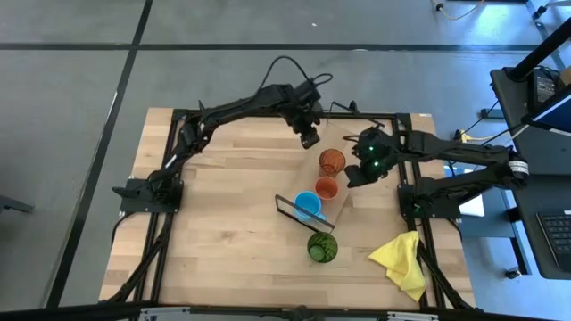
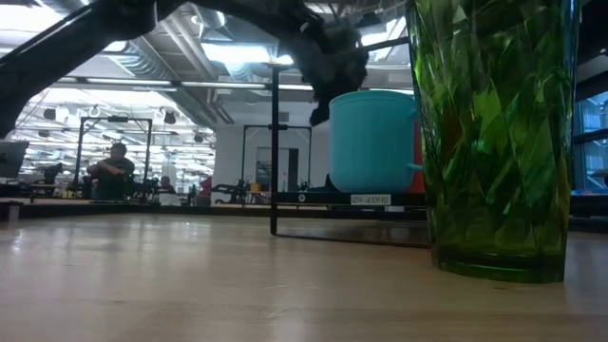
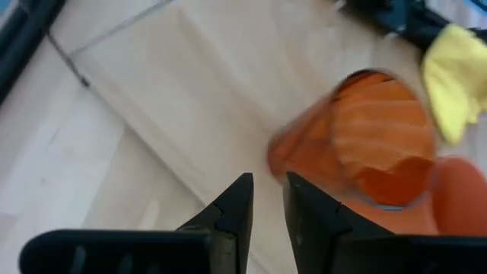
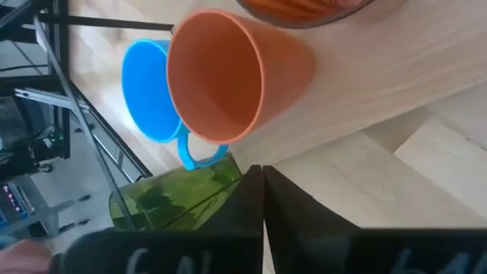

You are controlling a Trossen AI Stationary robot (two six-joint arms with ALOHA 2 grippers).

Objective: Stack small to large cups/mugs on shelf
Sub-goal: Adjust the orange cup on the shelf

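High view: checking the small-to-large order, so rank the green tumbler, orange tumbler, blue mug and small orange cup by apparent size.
1. small orange cup
2. orange tumbler and blue mug, too alike to separate
3. green tumbler

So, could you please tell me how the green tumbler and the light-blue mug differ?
The green tumbler is translucent with a faceted wall; the light-blue mug is opaque and smooth. The green tumbler has no handle, while the mug has one. In the low view the tumbler stands on the tabletop, whereas the mug sits on the shelf. Both stand upright, open side up.

Blue mug (image 1: pixel 307 205), green faceted tumbler (image 1: pixel 322 247), orange ribbed tumbler (image 1: pixel 332 161), yellow cloth (image 1: pixel 401 260).
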